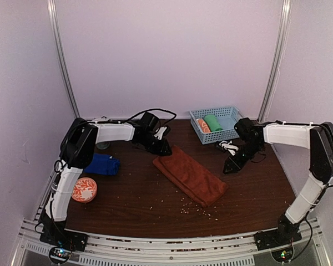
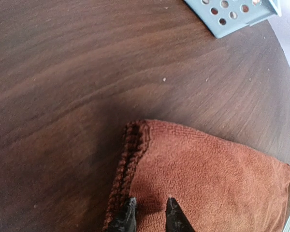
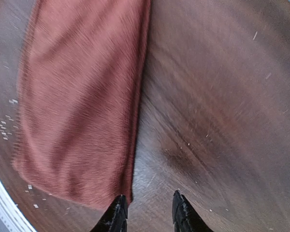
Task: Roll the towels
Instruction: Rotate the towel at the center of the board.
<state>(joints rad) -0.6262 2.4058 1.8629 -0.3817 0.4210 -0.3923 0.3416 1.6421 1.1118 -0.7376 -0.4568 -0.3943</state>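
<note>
A rust-brown towel point(image 1: 190, 176) lies folded flat in a long strip across the middle of the table. My left gripper point(image 1: 164, 148) hovers at its far-left end; in the left wrist view the towel point(image 2: 208, 183) fills the lower right and the gripper point(image 2: 150, 212) stands slightly open over the cloth by its stitched edge, pinching nothing. My right gripper point(image 1: 230, 166) is just right of the towel. In the right wrist view it point(image 3: 147, 208) is open over bare wood, its left fingertip point(image 3: 117, 212) by the towel's point(image 3: 82, 106) corner. A royal blue towel point(image 1: 102, 164) sits as a compact lump at the left.
A light blue basket point(image 1: 228, 134) at the back right holds a green roll point(image 1: 213, 122) and an orange-and-white roll point(image 1: 203, 126); its corner point(image 2: 232, 12) shows in the left wrist view. An orange patterned dish point(image 1: 84, 189) sits front left. Crumbs point(image 1: 184, 209) lie near the towel's front end.
</note>
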